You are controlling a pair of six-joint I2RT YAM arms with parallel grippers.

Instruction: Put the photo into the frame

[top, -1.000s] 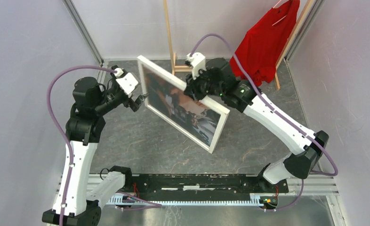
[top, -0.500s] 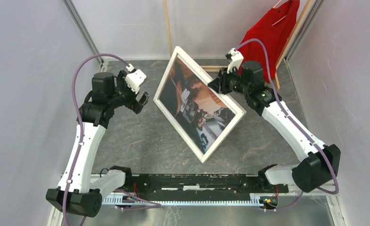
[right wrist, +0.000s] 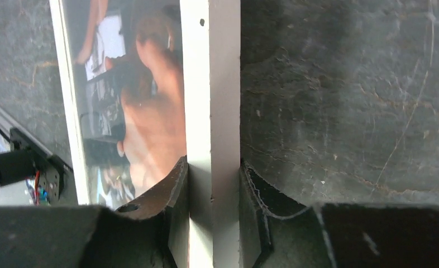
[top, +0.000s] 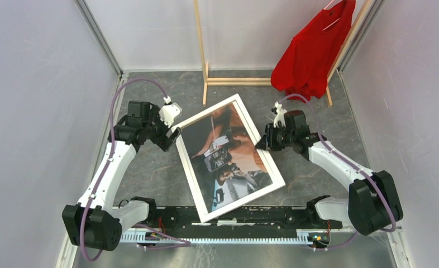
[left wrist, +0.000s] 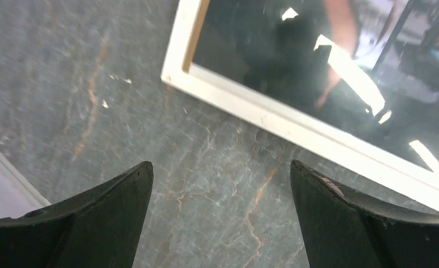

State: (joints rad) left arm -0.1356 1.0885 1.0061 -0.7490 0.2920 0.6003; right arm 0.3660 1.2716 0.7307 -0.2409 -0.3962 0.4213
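Tipped down from near upright to almost flat on worktop (top: 150,173), frame (top: 193,176) face up with photo (top: 228,156) seemingly already seated; right end effector (top: 263,140) clamped on its right rail, left end effector (top: 169,135) spread wide, empty, beside the far-left corner; probably only right release left.

You have a white frame (top: 190,174) around a photo (top: 228,156) in brown, orange and dark tones, streaked with pale glare. Your tabletop (top: 150,173) is dark grey with a marbled pattern and rust-brown veins. The left hand (left wrist: 220,173) and right hand (right wrist: 213,167) are black. The shirt (top: 312,56) is red and the rack (top: 200,44) is pale wood.
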